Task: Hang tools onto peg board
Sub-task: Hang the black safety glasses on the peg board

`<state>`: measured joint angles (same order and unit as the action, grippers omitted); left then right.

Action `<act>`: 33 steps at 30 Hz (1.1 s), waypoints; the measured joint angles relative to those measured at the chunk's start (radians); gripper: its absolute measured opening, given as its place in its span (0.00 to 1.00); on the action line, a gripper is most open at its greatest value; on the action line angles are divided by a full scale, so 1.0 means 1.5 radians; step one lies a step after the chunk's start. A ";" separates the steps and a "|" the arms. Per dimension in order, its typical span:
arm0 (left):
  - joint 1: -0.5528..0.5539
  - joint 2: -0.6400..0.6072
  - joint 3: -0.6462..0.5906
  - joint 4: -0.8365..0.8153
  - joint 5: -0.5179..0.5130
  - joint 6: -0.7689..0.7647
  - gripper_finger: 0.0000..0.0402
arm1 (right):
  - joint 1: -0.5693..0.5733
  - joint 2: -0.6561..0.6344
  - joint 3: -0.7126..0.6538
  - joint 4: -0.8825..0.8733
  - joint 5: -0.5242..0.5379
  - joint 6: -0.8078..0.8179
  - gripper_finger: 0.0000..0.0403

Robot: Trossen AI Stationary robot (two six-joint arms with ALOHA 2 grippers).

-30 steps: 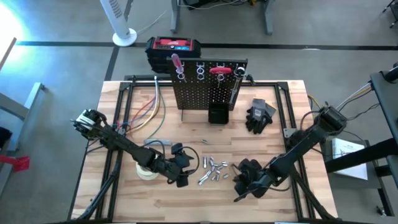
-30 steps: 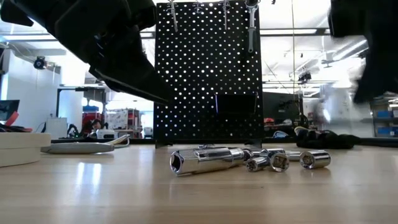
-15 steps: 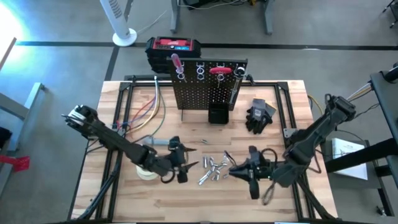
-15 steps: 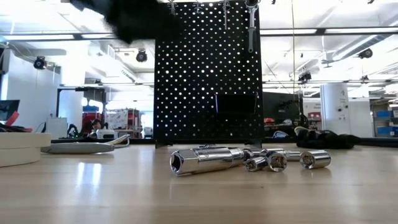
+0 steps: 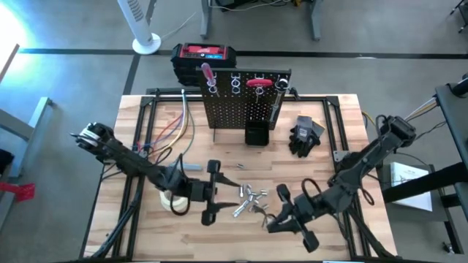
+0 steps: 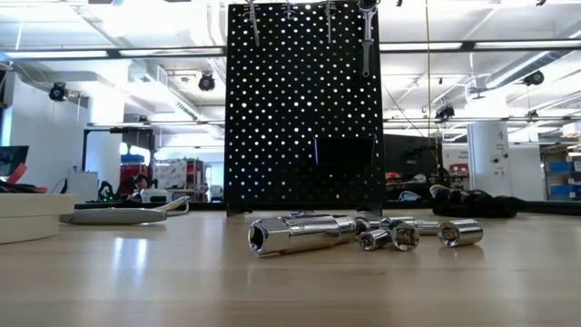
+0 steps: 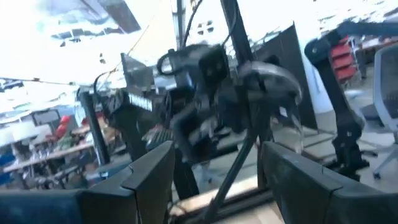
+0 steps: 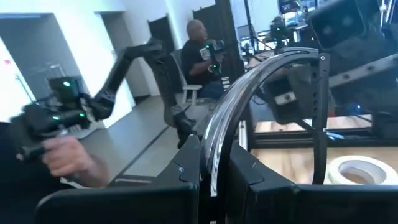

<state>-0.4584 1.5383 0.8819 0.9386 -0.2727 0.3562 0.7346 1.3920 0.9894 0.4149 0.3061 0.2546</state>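
The right gripper (image 5: 267, 217) is pinching a thin silvery curved tool (image 8: 249, 99); the left gripper (image 5: 210, 191), fingers apart, should be taking it gently.

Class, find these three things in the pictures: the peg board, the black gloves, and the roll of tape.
peg board (image 5: 238, 106), high view, on its perforated front panel.
black gloves (image 5: 304, 135), high view, on the middle of the pile.
tape roll (image 8: 359, 172), right wrist view, on its whitish upper rim.

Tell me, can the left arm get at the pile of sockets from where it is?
Probably yes. The left gripper hovers open well above the sockets. The right gripper, shut on a thin metal ring, is well above the table too.
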 joint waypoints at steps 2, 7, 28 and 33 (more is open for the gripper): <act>0.003 0.011 0.021 -0.020 0.002 -0.007 0.58 | -0.005 0.005 0.000 0.002 -0.021 -0.013 0.05; 0.003 0.047 0.094 -0.117 0.032 -0.026 0.53 | -0.016 0.010 0.000 0.023 -0.029 -0.025 0.05; 0.008 0.104 0.199 -0.207 0.041 -0.033 0.03 | -0.021 0.012 0.000 0.010 -0.035 -0.029 0.05; 0.009 0.087 0.189 -0.220 0.034 -0.031 0.01 | -0.021 0.012 0.000 0.010 -0.034 -0.028 0.05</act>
<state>-0.4454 1.6695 1.1660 0.6084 -0.2216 0.3089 0.7036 1.4097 0.9894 0.4303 0.2544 0.2125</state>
